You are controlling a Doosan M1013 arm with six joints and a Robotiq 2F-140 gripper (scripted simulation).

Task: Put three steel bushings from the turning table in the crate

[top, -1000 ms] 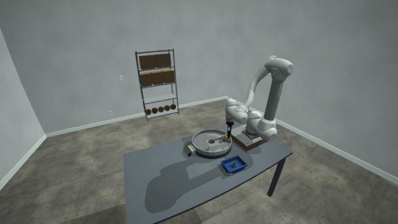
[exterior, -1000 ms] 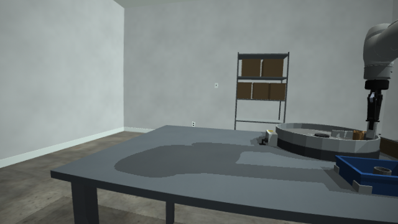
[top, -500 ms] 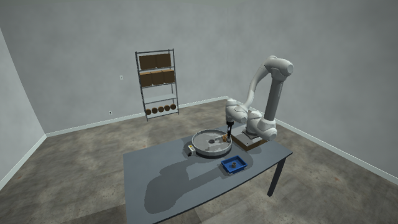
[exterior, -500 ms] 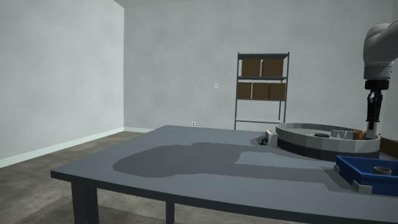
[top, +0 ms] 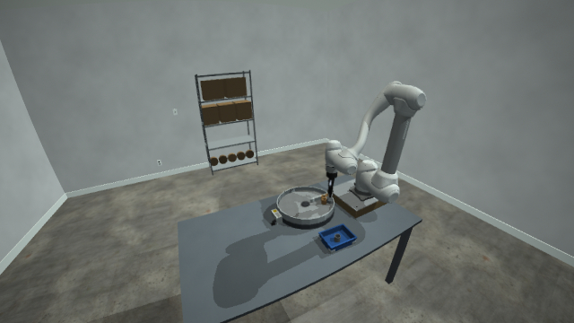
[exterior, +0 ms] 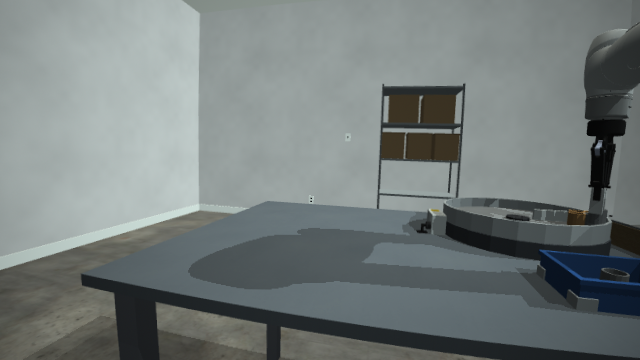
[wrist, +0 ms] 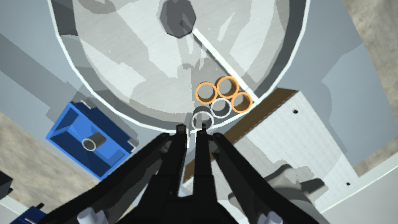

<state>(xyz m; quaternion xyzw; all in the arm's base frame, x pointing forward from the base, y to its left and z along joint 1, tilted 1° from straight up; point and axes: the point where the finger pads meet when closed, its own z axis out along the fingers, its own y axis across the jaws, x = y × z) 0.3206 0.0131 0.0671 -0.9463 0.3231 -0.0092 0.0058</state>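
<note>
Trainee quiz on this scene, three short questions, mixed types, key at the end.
1. Multiple choice. How many orange bushings are on the turning table?
A) one
B) three
C) five

2. True or false. The crate already holds all three steel bushings that the task calls for.

3. Fill in the blank. The bushing closest to the fingertips of the tool is made of ____, not orange in colour.

Key: 1 B; 2 false (only one is in it); 3 steel.
</note>
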